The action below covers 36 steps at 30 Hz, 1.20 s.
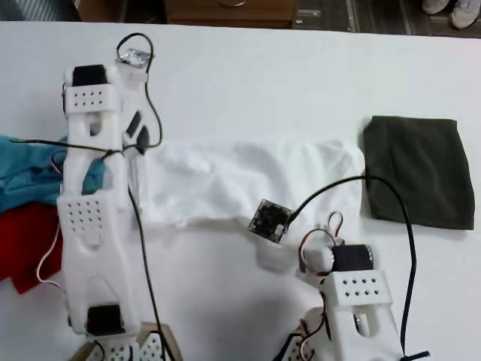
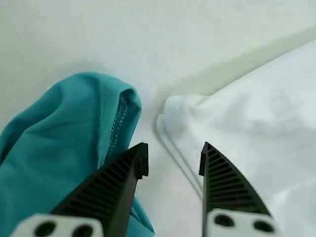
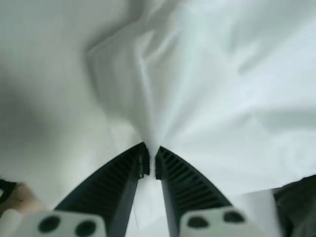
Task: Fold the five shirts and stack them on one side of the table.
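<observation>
A white shirt [image 1: 248,180] lies spread across the middle of the table. My right gripper [image 3: 150,160] is shut on a raised fold of the white shirt [image 3: 207,89] at its near edge, under the wrist camera [image 1: 269,219]. My left gripper [image 2: 173,158] stands open just above the white shirt's [image 2: 256,118] left corner, with the teal shirt [image 2: 59,133] beside one finger. In the high view the left gripper [image 1: 137,139] sits at the white shirt's left end. A folded dark olive shirt [image 1: 417,169] lies flat at the right.
The teal shirt [image 1: 30,173] and a red shirt [image 1: 26,241] lie bunched at the table's left edge, partly under the left arm. Black cables loop over both arms. Bare tabletop [image 1: 301,75] stretches along the back and in the front middle.
</observation>
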{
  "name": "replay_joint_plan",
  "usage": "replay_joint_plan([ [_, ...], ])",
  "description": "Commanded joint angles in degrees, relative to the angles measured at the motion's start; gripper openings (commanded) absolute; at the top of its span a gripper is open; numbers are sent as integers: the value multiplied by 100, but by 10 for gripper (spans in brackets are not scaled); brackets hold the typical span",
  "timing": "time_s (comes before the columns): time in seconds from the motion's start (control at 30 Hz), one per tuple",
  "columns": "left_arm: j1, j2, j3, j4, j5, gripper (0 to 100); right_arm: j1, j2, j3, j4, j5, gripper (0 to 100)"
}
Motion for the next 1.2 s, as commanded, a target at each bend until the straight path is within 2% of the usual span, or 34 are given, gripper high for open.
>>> replay_joint_plan([
  [0.0,35,-536,-57,79,44,195,-40,-101,-44,22,-26,24],
  [0.23,18,-536,-57,70,35,195,-48,-136,316,-31,9,24],
  [0.37,26,-536,-57,70,35,195,-57,-101,352,4,457,24],
  [0.47,9,-536,-57,70,35,195,-22,-101,431,-22,457,26],
  [0.53,9,-536,-57,70,35,195,-13,-101,501,-57,457,64],
  [0.7,35,-536,-57,70,35,195,22,-101,545,-119,325,236],
  [1.0,35,-536,-57,62,53,195,-453,-92,413,4,334,242],
  [1.17,35,-536,-66,62,53,195,-488,-92,448,-22,334,244],
])
